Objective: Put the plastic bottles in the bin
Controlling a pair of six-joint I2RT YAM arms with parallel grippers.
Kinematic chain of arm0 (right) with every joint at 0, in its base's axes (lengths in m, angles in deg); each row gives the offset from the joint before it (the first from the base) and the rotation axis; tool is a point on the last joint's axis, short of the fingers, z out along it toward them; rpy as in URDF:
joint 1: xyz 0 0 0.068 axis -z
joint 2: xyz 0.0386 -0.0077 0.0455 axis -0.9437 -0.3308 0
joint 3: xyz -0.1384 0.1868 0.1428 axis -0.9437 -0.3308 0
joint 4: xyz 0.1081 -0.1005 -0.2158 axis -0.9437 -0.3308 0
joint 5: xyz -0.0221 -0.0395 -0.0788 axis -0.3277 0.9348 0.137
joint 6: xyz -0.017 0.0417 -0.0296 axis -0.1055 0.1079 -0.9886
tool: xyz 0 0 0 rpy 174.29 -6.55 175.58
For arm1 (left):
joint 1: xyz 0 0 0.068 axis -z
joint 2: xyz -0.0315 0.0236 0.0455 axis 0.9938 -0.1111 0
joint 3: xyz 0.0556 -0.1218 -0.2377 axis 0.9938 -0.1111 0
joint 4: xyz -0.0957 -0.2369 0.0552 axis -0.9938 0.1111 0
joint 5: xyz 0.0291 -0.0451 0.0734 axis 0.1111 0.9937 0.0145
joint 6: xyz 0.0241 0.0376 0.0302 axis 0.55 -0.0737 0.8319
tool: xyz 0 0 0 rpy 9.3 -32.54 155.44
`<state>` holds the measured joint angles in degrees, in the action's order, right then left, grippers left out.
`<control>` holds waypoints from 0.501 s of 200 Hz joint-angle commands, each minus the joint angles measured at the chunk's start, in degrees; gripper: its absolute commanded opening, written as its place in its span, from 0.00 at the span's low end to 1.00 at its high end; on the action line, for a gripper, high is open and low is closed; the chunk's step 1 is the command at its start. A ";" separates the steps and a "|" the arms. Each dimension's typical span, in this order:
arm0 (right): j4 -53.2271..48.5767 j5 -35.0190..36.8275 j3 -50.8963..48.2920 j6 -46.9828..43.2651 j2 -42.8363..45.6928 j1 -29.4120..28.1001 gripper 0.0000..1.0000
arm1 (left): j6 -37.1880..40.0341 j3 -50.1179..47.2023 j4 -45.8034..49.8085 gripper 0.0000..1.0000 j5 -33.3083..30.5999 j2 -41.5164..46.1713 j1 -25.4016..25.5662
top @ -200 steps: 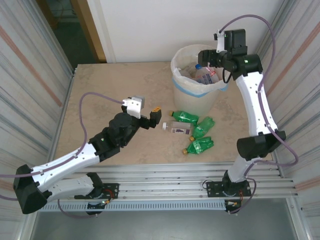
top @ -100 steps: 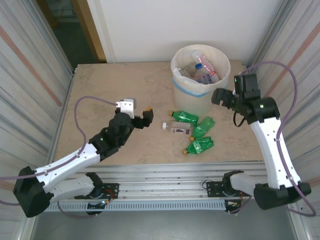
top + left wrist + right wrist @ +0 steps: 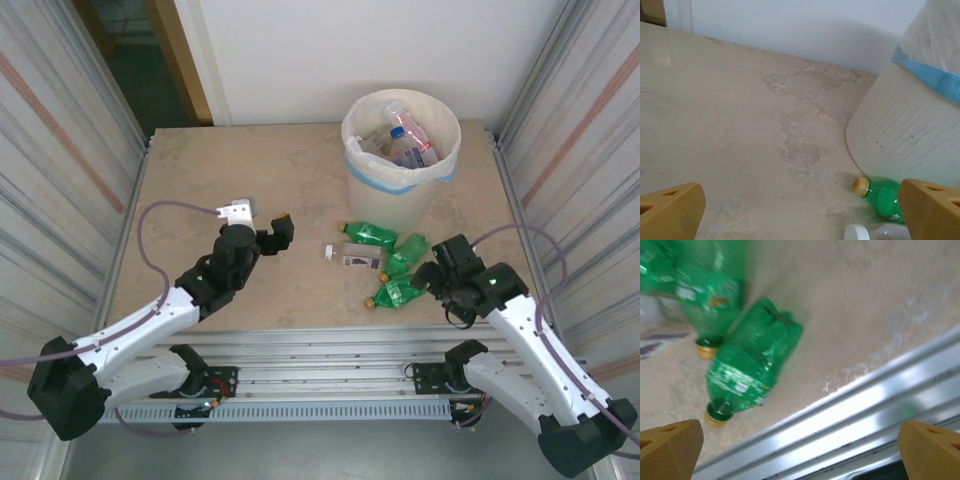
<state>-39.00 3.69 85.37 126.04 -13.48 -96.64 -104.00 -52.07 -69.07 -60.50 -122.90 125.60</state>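
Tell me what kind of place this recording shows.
Likely a lab robot cell, not a home: a table walled by ribbed metal panels, an aluminium mounting rail along its near edge.

Through the left wrist camera, the bin point(image 3: 900, 135) runs off the top and right edges, so there's just wall and a scrap of blue band point(image 3: 935, 80). At the bin's foot a green bottle point(image 3: 882, 194) is half hidden behind a fingertip point(image 3: 932, 207) of the left hand point(image 3: 800, 212). Beside it, a white-capped clear bottle point(image 3: 867, 233) is chopped off by the bottom edge.

The right wrist camera is all smear. The near green bottle point(image 3: 752, 365) has an unreadable label, and the upper green bottle point(image 3: 710, 290) is cut off at the top.

From overhead, the binned bottles point(image 3: 405, 140) overlap, so I can't count them.
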 commanded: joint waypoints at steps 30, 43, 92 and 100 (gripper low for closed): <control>12.89 -5.68 -4.39 9.49 -6.34 -1.73 0.98 | -3.20 -1.56 -0.93 0.99 0.51 -0.96 -0.58; 15.49 -6.50 -4.39 10.32 -9.37 -2.46 0.98 | -3.47 -1.64 -0.99 0.99 0.77 -1.37 -0.62; 21.01 -8.83 -4.58 13.02 -19.92 -4.08 0.98 | -3.78 -2.15 -0.82 0.99 1.05 -2.06 -0.67; 20.96 -8.77 -4.58 13.12 -21.00 -4.15 0.98 | -3.88 -2.45 -0.91 0.99 1.05 -2.02 -0.75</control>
<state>-19.83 -3.89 81.06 136.20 -31.84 -100.15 -106.34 -53.57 -68.93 -59.19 -124.87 125.55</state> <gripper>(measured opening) 0.978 0.989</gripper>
